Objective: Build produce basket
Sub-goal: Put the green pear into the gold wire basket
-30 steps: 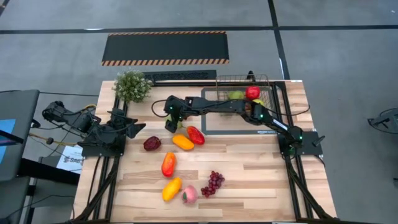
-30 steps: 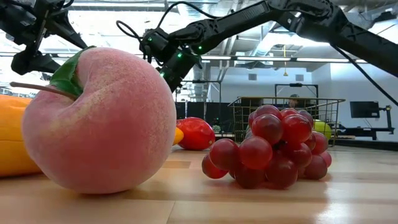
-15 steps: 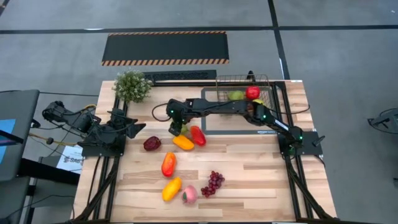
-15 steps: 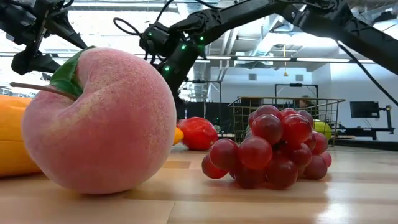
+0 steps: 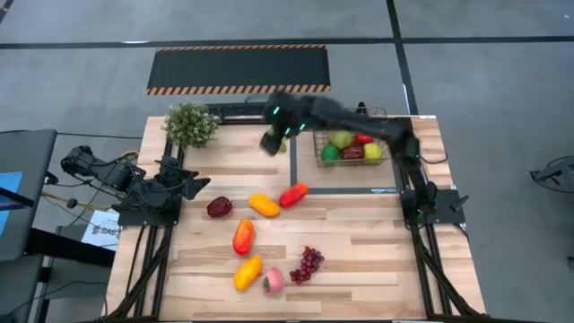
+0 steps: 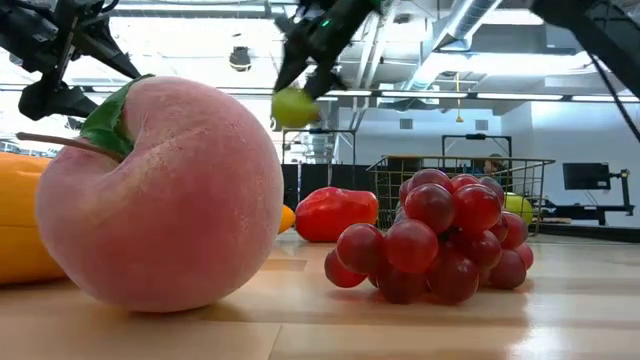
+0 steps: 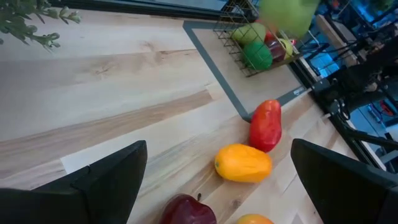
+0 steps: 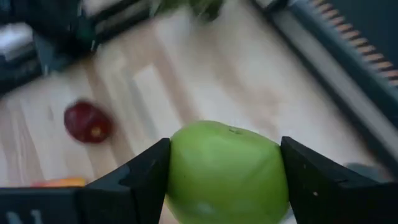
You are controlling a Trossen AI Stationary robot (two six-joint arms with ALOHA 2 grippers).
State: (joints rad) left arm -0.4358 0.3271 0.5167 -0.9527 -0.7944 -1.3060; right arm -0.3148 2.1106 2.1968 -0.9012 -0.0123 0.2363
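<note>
The right gripper [image 8: 225, 186], clamped on a green fruit [image 8: 225, 171], hangs at nine o'clock of the basket [image 5: 352, 148], so this looks like the carry step, and next it needs lowering inside; the left gripper [image 7: 217, 180] waits spread wide.

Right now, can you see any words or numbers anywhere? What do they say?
None can be read.
Mat: small white print on its frame edge, too small to read.
Paper by the left arm's base: dark print, too blurred to read.
Produce, basket, grippers: no labels show.
</note>
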